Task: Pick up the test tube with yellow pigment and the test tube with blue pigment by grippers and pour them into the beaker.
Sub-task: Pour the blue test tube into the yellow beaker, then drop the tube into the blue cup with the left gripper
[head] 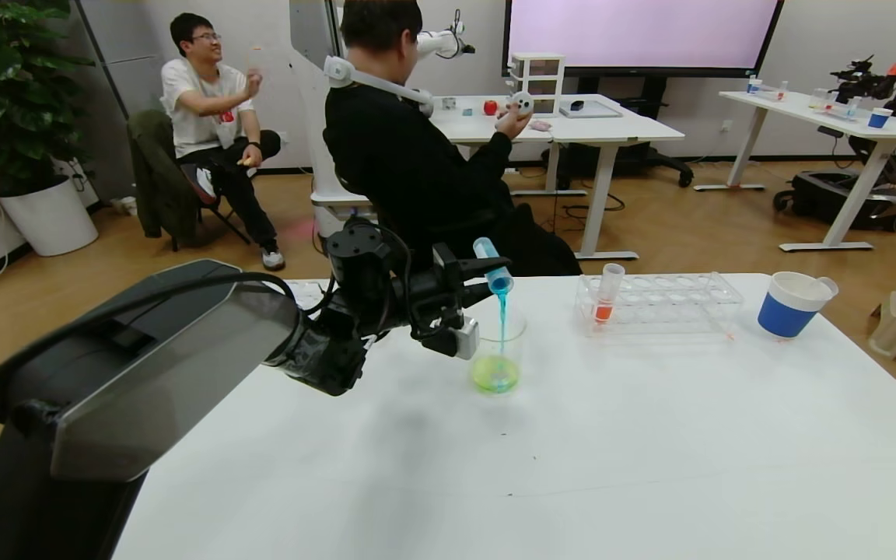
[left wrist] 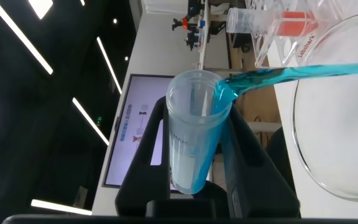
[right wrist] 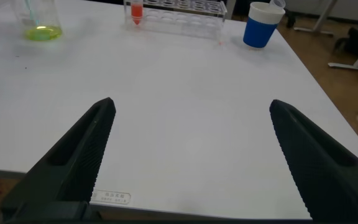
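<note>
Blue pigment tube [head: 492,266] tipped over beaker [head: 498,354], left tool [head: 470,281] clamped

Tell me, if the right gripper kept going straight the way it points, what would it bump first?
Probably nothing soon. The open right gripper points across bare white table. Far ahead stands the tube rack, likely first in line, though depth is hard to judge.

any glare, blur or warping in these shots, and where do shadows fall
Head view: straight table edges bow from wide-angle warp, the wall screen is blown out, and a soft shadow lies under the left gripper. Left wrist view: ceiling lights streak, and the blue test tube looms large. Right wrist view: the near fingers look soft.
</note>
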